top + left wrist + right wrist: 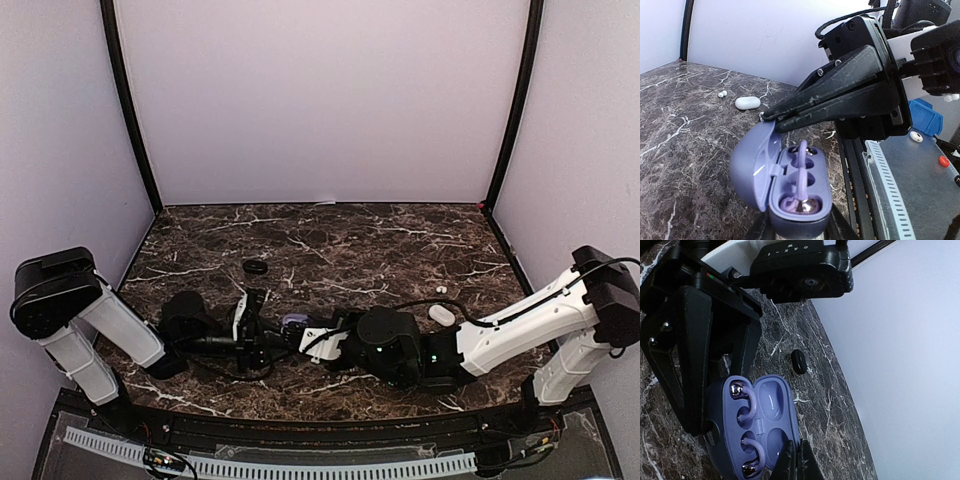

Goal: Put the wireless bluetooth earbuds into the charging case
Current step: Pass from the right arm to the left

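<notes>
Closed right jaws crowd the purple case (752, 165); white case (747, 102) beyond

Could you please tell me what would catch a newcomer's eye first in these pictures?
An open purple case with two purple hooked earbuds seated inside sits at the table's near middle, between the fingers of the left hand. The right hand, shut, has its tips at the lid's edge. Farther right lie a white case and a small white earbud.
</notes>
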### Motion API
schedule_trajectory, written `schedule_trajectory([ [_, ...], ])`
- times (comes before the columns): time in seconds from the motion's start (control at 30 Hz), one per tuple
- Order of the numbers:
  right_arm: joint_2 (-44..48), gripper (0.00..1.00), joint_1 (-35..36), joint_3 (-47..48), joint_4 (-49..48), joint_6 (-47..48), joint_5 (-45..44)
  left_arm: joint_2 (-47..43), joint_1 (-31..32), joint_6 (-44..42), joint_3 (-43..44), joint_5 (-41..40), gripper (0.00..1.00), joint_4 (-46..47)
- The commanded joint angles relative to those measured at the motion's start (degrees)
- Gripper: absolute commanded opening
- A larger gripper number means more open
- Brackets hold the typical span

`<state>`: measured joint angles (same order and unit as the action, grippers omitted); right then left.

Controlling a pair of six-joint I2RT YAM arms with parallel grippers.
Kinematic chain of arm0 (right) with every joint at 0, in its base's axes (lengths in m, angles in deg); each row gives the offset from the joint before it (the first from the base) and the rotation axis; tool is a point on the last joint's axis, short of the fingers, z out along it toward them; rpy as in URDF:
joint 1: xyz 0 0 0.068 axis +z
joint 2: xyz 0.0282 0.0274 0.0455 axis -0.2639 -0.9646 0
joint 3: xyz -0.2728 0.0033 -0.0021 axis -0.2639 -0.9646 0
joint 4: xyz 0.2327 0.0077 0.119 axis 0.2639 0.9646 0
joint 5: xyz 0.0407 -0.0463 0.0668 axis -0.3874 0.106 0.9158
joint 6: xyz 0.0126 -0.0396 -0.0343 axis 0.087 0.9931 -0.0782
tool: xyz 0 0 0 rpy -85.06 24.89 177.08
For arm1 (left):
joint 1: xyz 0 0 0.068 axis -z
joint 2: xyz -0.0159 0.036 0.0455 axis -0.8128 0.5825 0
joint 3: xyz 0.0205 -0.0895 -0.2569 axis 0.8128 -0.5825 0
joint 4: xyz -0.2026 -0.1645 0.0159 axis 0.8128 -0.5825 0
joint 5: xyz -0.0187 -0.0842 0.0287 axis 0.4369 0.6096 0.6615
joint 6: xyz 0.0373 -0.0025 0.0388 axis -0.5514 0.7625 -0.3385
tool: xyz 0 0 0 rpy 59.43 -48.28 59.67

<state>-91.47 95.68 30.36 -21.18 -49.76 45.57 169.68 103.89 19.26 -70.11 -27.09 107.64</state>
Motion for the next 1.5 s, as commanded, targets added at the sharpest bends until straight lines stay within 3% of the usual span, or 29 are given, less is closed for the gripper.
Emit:
schedule_trajectory([
  [0.0, -1.9, 0.0, -0.2, 1.9, -3.3, 0.0, 0.6, -1.0, 0.3, -0.9, 0.8, 0.7, 0.33, -0.8],
  [0.17, -2.0, 0.0, -0.2, 2.0, -3.2, -0.1, 0.7, -1.6, 0.3, -0.7, 0.4, 0.8, 0.5, -0.3],
  [0.33, -2.4, 0.0, -0.2, 2.3, -2.9, -0.2, 0.9, -2.2, 0.3, -0.8, -0.1, 1.0, 0.52, 1.2],
  [0.87, -3.1, 0.03, -0.2, 2.7, -2.2, -0.1, 0.6, -3.1, 0.2, -1.0, -1.0, 1.1, 0.23, 2.0],
  [1.47, 2.1, 0.27, -0.3, -0.1, -0.9, -2.0, 1.1, -4.7, 0.2, -2.0, -2.1, -2.1, 0.2, -0.4],
])
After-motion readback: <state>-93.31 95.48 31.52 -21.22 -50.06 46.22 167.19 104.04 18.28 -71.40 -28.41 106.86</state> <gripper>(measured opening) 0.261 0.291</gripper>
